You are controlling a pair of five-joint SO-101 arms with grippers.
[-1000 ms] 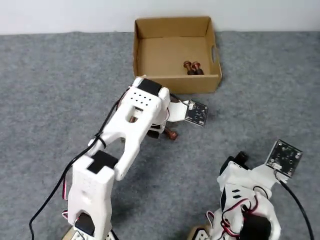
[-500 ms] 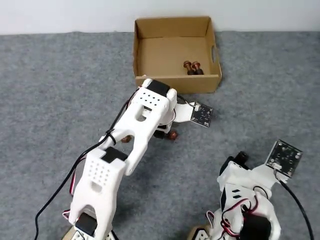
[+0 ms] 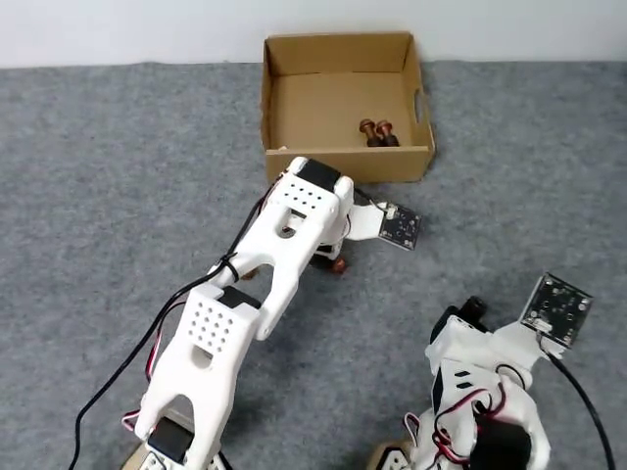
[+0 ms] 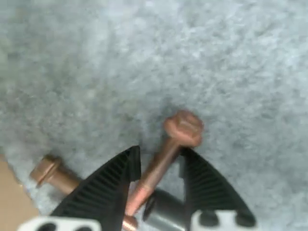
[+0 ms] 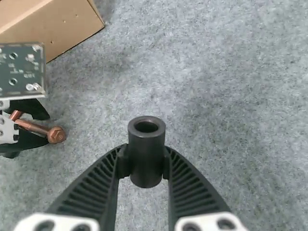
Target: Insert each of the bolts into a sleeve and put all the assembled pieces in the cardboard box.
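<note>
A copper bolt lies on the grey carpet just in front of the cardboard box. My left gripper is low over it, open, one finger on each side of the shank. Its hex head pokes out past the fingers. The same bolt shows in the right wrist view. A second bolt lies close by, partly under the left arm. My right gripper is shut on an upright black sleeve, near the table's front right. Two assembled pieces lie in the box.
The left arm's camera board juts out toward the box's front wall. The box corner is beyond the right gripper. Open carpet lies between the two arms and to the right of the box.
The left arm has stretched forward and right, bringing its gripper down around the bolt. The bolt has stayed in place. The right arm has not moved.
</note>
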